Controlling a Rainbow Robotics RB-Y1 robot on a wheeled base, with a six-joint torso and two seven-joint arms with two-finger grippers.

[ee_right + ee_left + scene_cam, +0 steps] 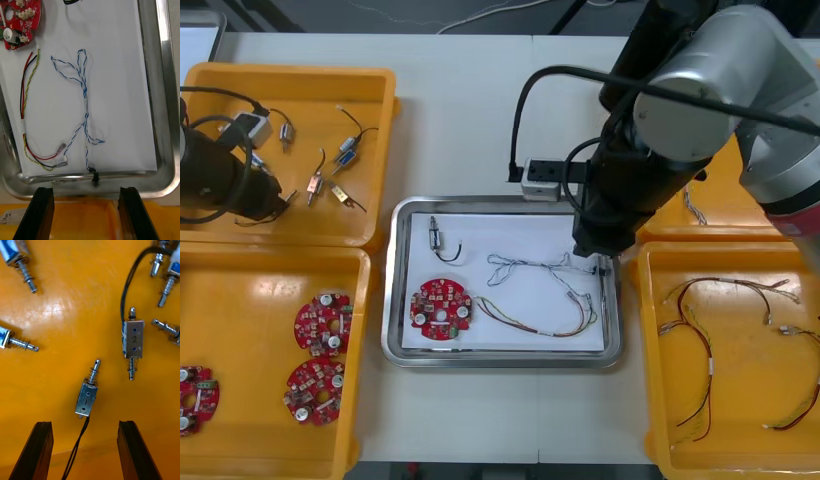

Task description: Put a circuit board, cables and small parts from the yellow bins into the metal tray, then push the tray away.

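Note:
The metal tray (pixel 405 340), white inside, holds a red circuit board (pixel 441 309), a small metal part (pixel 436 236), a twisted blue and white cable (pixel 530 265) and a red and yellow cable (pixel 542 322). My right gripper (pixel 605 262) hangs over the tray's right side. In the right wrist view that gripper (pixel 86 191) stands open above the tray rim (pixel 165 112), with nothing between its fingers; the blue and white cable (pixel 85 101) lies just beyond them. My left gripper (pixel 85 425) is open over the upper left yellow bin (pixel 300 85), a small metal part (pixel 87 399) just ahead of its fingers.
Several more small metal parts (pixel 133 341) lie around in that bin. The lower left bin (pixel 250 290) holds several circuit boards (pixel 322 324). Loose cables (pixel 700 340) fill the lower right bin (pixel 650 400). A small grey box (pixel 540 180) with a black lead is mounted on my right gripper.

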